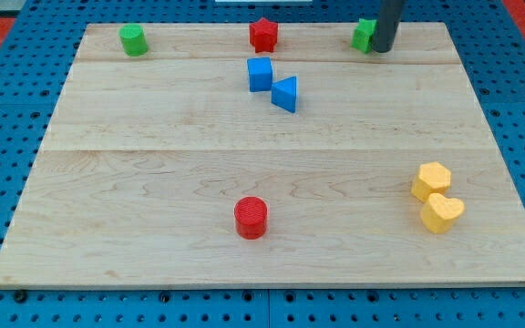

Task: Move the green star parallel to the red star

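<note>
tip touches green star, level with red star.

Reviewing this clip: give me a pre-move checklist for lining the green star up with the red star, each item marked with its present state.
1. My tip at the green star, on the view's right side: ok.
2. Green star fully visible: not ok, rod partly covers it.
3. Green star level with red star along the board's top edge: ok, roughly.
4. Tip-block contact: cannot tell.
5. Blue cube out of the way below the red star: ok.
</note>
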